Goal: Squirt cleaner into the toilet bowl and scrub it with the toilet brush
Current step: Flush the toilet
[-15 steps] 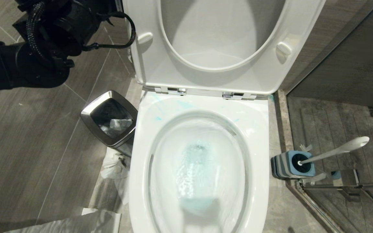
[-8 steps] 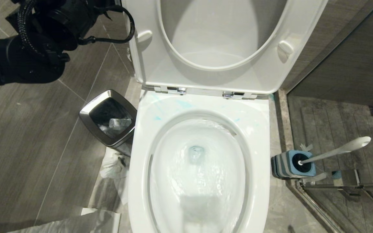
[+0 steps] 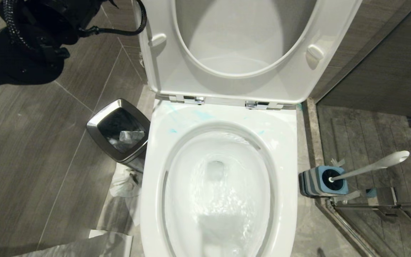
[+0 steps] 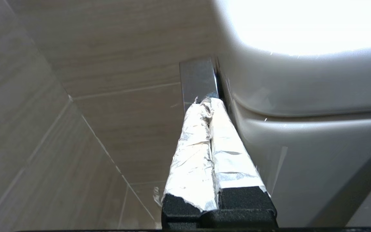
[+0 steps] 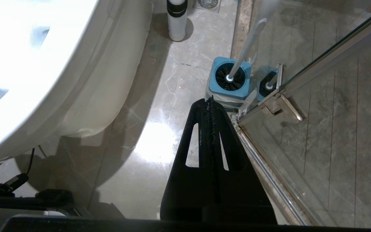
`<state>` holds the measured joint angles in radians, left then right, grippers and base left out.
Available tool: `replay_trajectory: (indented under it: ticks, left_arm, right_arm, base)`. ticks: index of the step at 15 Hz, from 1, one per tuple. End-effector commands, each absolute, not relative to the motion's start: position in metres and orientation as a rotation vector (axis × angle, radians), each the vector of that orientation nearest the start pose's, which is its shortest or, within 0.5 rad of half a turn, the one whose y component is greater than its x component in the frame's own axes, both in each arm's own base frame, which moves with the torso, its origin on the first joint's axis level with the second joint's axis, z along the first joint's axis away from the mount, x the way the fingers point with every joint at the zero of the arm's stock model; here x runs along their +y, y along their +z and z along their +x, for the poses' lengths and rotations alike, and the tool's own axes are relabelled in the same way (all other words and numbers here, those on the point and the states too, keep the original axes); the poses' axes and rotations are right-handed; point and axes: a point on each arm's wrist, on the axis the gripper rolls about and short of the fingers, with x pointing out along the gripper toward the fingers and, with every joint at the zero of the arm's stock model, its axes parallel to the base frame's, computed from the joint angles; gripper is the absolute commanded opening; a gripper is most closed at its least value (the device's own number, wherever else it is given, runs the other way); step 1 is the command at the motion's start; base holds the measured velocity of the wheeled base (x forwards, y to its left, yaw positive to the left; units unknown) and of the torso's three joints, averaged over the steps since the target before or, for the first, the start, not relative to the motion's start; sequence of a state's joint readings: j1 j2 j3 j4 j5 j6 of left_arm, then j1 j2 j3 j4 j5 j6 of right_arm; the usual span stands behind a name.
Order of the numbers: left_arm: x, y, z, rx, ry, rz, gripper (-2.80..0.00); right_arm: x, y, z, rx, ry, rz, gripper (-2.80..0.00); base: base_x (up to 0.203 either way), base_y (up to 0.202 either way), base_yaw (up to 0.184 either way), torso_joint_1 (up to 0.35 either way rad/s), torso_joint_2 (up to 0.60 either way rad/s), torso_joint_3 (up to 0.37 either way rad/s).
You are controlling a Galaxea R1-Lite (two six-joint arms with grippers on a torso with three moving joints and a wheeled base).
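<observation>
The toilet bowl (image 3: 154, 171) stands with seat and lid (image 3: 177, 82) raised, and white water swirls inside it. Thin turquoise smears of cleaner (image 3: 202, 115) mark the back of the rim. The toilet brush (image 3: 369, 166) rests in its blue-and-grey holder (image 3: 321, 182) on the floor to the right; the same holder (image 5: 229, 84) and brush handle (image 5: 251, 38) show in the right wrist view. My left arm (image 3: 20, 43) is high at the far left; its left gripper (image 4: 208, 102), foil-wrapped, is shut and empty, tips at a chrome piece (image 4: 197, 79) beside the white tank (image 4: 301, 93). The right gripper (image 5: 208, 103) is shut and empty above the floor, short of the holder.
A square steel bin (image 3: 100, 123) with a black liner stands left of the bowl, with crumpled plastic sheet (image 3: 123, 184) below it. The glass shower door (image 5: 333, 96) and its steel bar (image 3: 384, 205) lie right of the holder. A white bottle (image 5: 176, 22) stands behind.
The blue tint in the bowl water has faded to white as the water keeps swirling. My left arm has drawn up and to the left in the head view.
</observation>
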<state>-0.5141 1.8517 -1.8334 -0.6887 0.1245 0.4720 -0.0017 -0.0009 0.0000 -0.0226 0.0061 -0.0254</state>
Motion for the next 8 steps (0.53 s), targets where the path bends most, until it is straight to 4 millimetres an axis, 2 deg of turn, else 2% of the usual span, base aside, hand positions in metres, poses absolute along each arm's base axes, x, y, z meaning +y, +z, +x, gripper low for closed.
replay_trajectory:
  ticks: [1, 8]
  left_arm:
    - [-0.155, 0.438, 0.282, -0.75, -0.19, 0.242, -2.8]
    - [-0.129, 0.466, 0.242, -0.777, -0.086, 0.299, -2.8]
  right_arm:
    - [0.0, 0.074, -0.022, -0.012, 0.004, -0.026, -2.8]
    - [0.0, 0.074, -0.022, -0.012, 0.004, -0.026, -2.8]
  base:
    - [0.0, 0.0, 0.0, 0.0, 0.0, 0.0]
    - [0.0, 0.0, 0.0, 0.0, 0.0, 0.0]
